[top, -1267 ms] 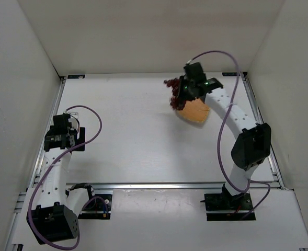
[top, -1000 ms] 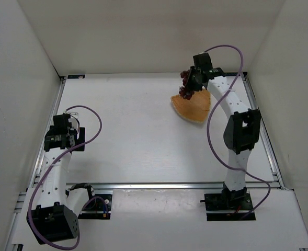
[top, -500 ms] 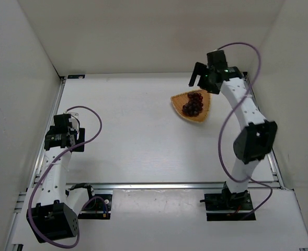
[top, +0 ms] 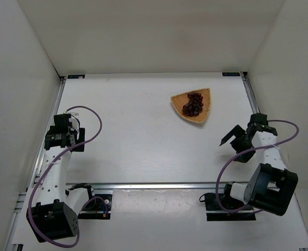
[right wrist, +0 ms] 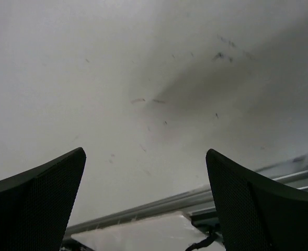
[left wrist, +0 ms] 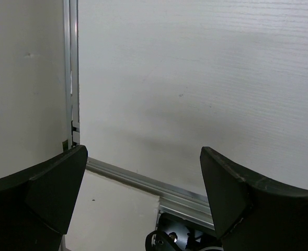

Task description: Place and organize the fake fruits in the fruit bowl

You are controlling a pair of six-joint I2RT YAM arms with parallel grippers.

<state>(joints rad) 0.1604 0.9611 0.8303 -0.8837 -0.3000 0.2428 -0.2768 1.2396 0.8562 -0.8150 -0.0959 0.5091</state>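
A small bunch of dark red-purple grapes (top: 193,104) lies inside the shallow orange-tan woven fruit bowl (top: 178,100) at the back right of the table. My right gripper (top: 231,148) hangs open and empty near the right front, well away from the bowl. Its wrist view shows only bare scuffed table between the wide-spread fingers (right wrist: 36,201). At the left edge my left gripper (top: 64,129) is also open, with nothing between its dark fingers (left wrist: 44,191). Neither wrist view shows the bowl or the grapes.
White walls close in the table on three sides. An aluminium rail (top: 159,185) runs along the near edge, and another (left wrist: 72,78) follows the left wall. Purple cables (top: 93,123) loop from both arms. The right arm's base (top: 232,201) sits at the near right.
The right gripper let go of the grapes, which now lie in the bowl. The right arm then drew back from the bowl to the right front. The left arm stayed still.
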